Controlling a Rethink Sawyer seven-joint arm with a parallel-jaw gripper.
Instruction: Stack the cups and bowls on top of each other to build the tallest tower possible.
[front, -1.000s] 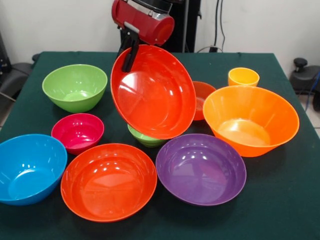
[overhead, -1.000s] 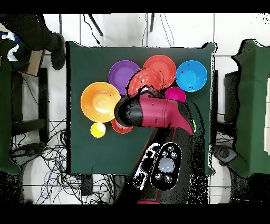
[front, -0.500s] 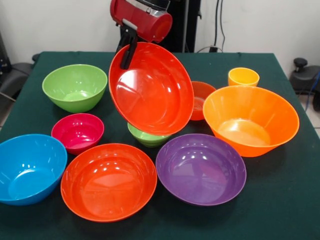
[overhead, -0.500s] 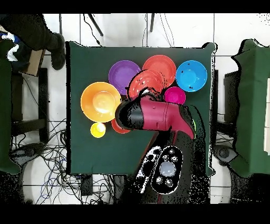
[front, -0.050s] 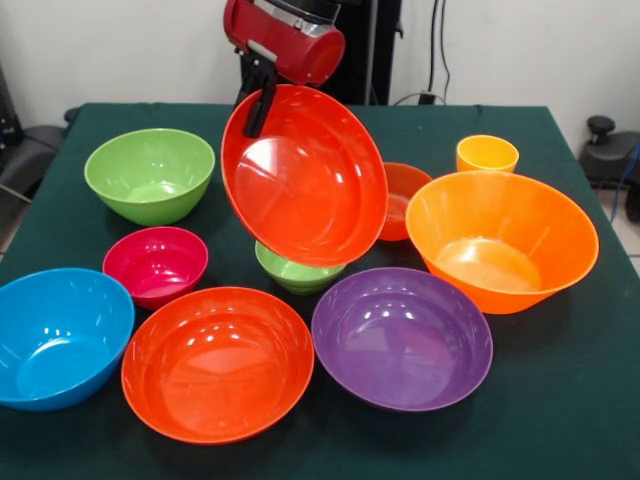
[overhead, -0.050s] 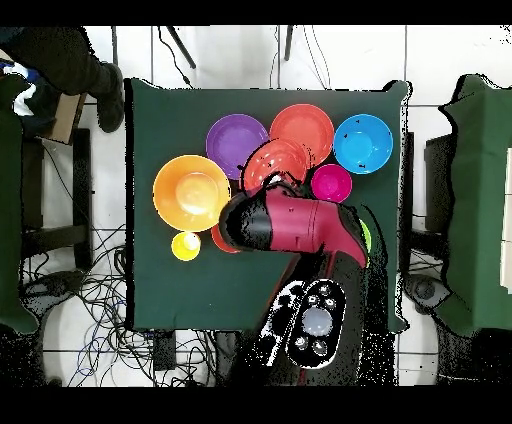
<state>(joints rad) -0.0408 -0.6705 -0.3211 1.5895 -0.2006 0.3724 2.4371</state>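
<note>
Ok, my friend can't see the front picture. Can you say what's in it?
The pincer holds a big red-orange bowl by its rim, tilted above a small green bowl. More bowls and a yellow cup sit around them on a green table.

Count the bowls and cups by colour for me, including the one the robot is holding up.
Red-orange bowls: 3 — held in the hand, front, small one behind
Lime green bowls: 2
Orange bowl: 1
Purple bowl: 1
Blue bowl: 1
Magenta bowl: 1
Yellow cup: 1
Total: 10
</note>
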